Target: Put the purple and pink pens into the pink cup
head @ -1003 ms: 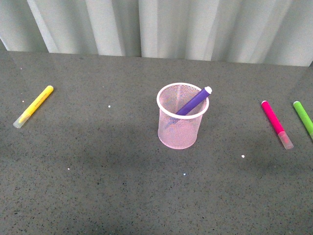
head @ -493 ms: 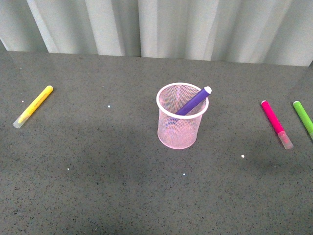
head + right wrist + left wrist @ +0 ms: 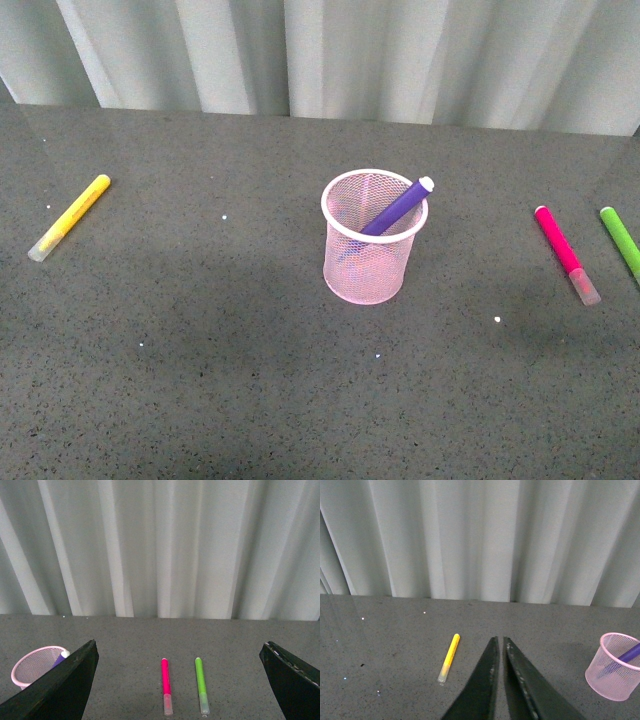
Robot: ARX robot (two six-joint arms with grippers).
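I get soft, even light from overhead in all views, without glare. On the counter (image 3: 200, 400) a broad, faint shadow lies around the pink cup (image 3: 368, 250). The left pincer (image 3: 500, 639) and right pincer (image 3: 180, 644) show as black, slightly blurred shapes; the curtain (image 3: 160, 545) beyond them is bright and sharp enough.

One pen (image 3: 398, 207) leans in the cup (image 3: 366, 275); a second pen (image 3: 560, 246) and a marker (image 3: 620, 240) lie right, another marker (image 3: 70, 215) left.
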